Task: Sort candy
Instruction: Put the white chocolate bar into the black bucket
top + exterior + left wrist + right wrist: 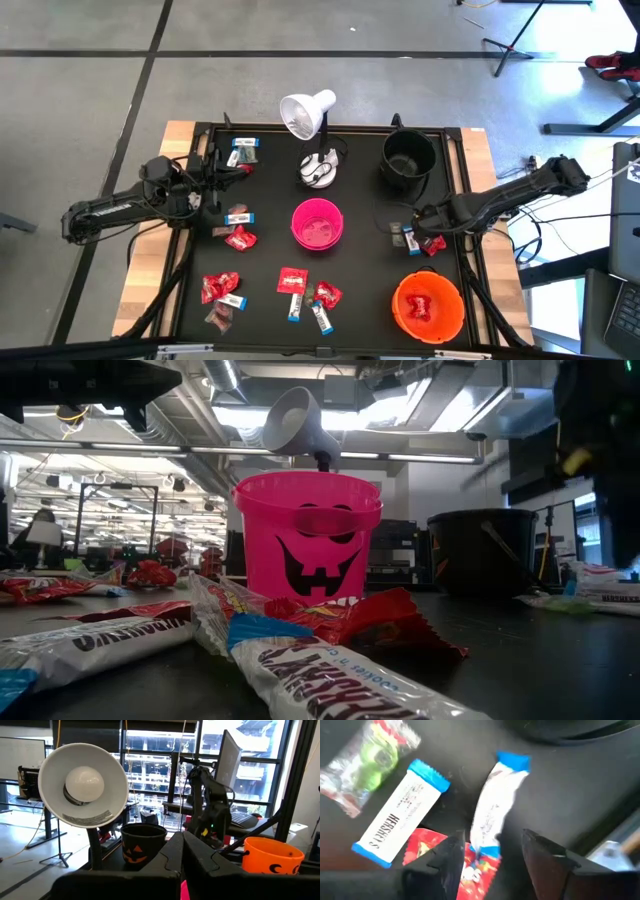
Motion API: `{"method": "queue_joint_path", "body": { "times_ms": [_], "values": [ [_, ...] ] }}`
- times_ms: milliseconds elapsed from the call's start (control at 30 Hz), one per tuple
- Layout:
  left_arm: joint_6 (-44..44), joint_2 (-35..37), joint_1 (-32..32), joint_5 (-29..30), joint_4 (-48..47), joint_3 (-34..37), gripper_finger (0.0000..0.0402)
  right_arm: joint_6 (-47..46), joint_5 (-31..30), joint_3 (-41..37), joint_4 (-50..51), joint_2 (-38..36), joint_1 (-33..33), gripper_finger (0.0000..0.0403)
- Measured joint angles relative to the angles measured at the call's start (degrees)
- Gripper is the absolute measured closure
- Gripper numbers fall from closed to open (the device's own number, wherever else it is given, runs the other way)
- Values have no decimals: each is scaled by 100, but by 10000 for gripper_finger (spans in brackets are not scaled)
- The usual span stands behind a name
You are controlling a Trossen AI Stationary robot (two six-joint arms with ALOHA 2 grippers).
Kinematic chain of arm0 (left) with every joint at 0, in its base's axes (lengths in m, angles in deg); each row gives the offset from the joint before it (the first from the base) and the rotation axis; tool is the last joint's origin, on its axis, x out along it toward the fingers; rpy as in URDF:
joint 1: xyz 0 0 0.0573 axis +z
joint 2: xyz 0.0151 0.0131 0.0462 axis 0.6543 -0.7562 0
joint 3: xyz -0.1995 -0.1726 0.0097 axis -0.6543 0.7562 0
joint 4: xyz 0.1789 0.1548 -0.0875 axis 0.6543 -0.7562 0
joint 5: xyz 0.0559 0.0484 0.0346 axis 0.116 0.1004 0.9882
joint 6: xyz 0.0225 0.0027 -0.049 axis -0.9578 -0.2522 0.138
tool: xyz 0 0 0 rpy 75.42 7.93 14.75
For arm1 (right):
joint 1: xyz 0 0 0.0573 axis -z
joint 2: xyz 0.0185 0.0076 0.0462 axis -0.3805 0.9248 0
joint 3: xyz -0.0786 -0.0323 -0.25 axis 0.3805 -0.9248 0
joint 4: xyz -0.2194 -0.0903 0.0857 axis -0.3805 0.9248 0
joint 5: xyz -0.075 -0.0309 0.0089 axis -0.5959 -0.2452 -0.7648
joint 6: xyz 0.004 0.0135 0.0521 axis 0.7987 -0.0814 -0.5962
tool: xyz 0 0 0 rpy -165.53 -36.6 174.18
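Two dark fingers of the right gripper (pixel 492 857) stand parted and hold nothing, poised low over a small cluster of candy at the right of the overhead frame: a white-and-blue bar (pixel 492 810) lies between the fingertips, a second white-and-blue bar (pixel 400 822) beside it, a red packet (pixel 470 865) under the fingers, and a clear green-and-red sweet (pixel 372 757) farther off. This looks like the reach before a pick; the next move likely calls for lowering onto one bar and closing without catching its neighbours. The left gripper (pixel 213 178) waits clenched and empty at the left of the frame, near a few sweets at the mat's upper left. Toward the centre, the pink bucket (pixel 316 223) seems to hold a piece or two, hard to make out. The orange bucket (pixel 428 305), lower right, holds red packets. The black bucket (pixel 408 157), upper right, shows nothing clearly inside. More candy (pixel 222 289) lies scattered along the mat's lower left and centre, with a white lamp (pixel 306 113) at the upper centre.
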Motion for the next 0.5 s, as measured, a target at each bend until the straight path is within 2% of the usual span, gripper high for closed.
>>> {"method": "queue_joint_path", "body": {
  "times_ms": [133,233,333,433,500],
  "values": [
    [0,0,-1,1,-2,0,400,-68,25,-401,-435,0,0,207],
    [0,-1,-2,0,0,1,400,-136,36,-520,-598,0,0,225],
    [0,-1,0,1,-2,1,400,-113,157,-544,-606,0,0,278],
    [0,-2,-1,0,-2,1,400,-111,189,-538,-609,0,0,361],
    [0,-1,0,1,0,1,400,-110,188,-538,-617,-2,0,390]
  ]
}}
